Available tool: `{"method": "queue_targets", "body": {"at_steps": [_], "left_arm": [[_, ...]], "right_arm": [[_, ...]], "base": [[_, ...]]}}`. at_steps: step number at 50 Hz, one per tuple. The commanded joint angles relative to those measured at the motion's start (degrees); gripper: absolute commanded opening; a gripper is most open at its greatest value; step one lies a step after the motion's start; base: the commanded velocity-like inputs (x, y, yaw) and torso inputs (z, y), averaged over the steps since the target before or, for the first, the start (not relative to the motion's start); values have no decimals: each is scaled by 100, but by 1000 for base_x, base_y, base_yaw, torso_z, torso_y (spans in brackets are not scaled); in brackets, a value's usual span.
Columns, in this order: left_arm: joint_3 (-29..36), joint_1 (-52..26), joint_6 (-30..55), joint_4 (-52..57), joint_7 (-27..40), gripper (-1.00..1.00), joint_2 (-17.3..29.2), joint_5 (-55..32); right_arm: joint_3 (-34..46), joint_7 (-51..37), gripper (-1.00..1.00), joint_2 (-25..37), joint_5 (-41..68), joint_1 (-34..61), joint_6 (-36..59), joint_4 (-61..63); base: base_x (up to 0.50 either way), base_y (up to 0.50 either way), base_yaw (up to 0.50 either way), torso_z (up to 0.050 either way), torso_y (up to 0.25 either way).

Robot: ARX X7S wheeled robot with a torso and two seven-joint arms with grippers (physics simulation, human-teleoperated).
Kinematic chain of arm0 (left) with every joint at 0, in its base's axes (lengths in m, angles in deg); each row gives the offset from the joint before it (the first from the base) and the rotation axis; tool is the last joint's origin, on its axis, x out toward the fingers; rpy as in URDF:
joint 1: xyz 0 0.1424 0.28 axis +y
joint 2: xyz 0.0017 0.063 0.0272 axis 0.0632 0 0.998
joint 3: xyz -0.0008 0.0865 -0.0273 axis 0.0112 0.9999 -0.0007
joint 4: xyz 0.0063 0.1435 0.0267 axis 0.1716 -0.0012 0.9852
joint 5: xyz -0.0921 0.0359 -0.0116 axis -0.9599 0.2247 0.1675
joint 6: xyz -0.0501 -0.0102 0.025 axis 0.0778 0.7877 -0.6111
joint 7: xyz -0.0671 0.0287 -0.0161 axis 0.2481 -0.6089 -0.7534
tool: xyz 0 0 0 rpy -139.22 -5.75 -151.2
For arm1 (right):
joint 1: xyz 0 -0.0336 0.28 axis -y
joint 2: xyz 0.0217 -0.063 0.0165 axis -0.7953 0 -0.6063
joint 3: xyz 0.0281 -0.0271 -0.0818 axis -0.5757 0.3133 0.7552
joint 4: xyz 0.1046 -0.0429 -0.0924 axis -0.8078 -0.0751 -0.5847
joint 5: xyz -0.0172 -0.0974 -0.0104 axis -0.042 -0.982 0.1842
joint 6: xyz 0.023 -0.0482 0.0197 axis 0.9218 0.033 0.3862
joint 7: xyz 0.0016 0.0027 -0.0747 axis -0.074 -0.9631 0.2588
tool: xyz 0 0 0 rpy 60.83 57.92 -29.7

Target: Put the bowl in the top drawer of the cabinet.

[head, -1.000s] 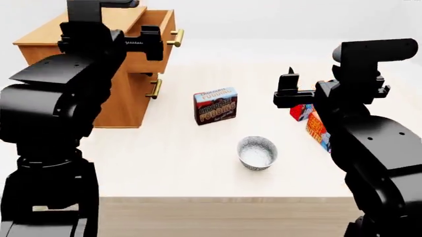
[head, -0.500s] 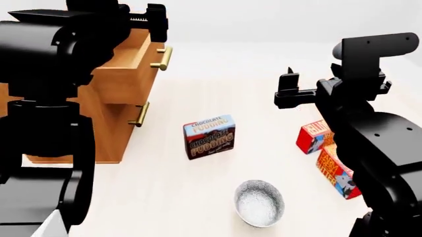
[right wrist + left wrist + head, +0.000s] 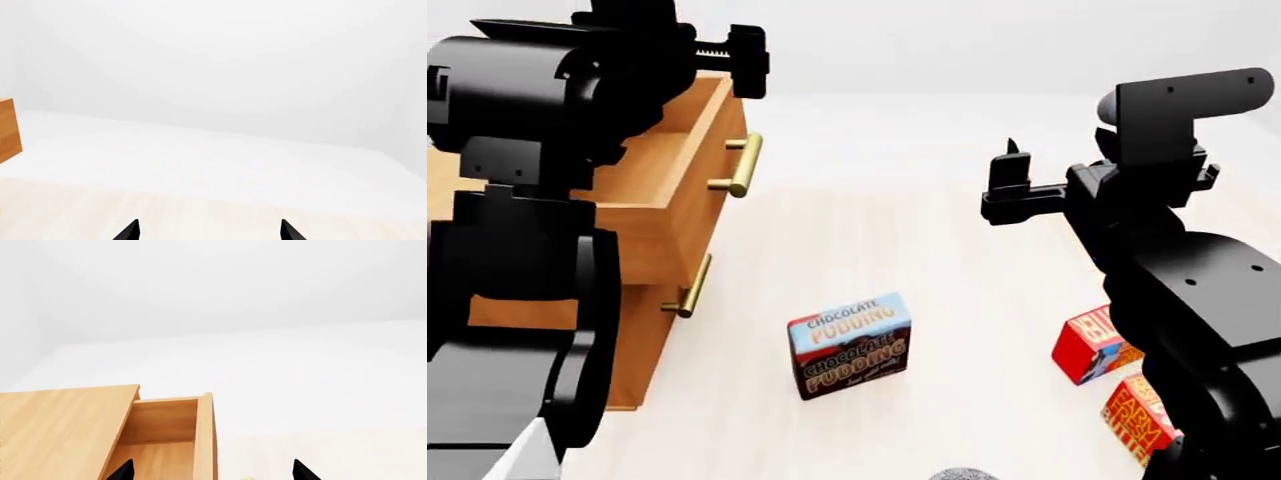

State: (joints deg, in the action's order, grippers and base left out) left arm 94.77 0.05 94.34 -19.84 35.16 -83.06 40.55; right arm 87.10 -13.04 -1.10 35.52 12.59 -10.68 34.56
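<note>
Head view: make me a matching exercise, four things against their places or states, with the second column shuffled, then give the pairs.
Things:
1. top drawer
2. pudding box
3. bowl
4. lower drawer

Places or states:
A. standing on the table between the cabinet and the red boxes
B. pulled out, open
C. only a sliver showing at the bottom edge of the picture
D. pushed in, shut

Pairs: 1-B, 2-A, 3-C, 4-D
</note>
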Motion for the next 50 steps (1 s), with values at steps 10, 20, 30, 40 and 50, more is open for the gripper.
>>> {"method": "queue_targets", "body": {"at_steps": [10, 20, 30, 40, 50], "left_arm": [[106, -580, -759, -1874, 22, 100, -207, 105], [229, -948, -1624, -3409, -175, 100, -397, 161], [183, -1069, -2108, -4259, -327, 100, -488, 157], [-133, -1002, -2008, -4269, -435, 100, -445, 139], [-616, -833, -1975, -4275, -497, 100, -367, 264]], "right_arm": [[-58, -57, 100, 39, -15, -156, -171, 115], [-42, -59, 100, 76, -40, -230, -295, 16], [64, -25, 100, 104, -88, -350, -522, -205], [165, 22, 100, 132, -111, -420, -718, -340], [134, 38, 100, 184, -105, -506, -806, -420]], "base": [[350, 0, 0, 0, 0], [0, 0, 0, 0, 0], [0, 0, 0, 0, 0], [0, 0, 0, 0, 0], [0, 0, 0, 0, 0]]}}
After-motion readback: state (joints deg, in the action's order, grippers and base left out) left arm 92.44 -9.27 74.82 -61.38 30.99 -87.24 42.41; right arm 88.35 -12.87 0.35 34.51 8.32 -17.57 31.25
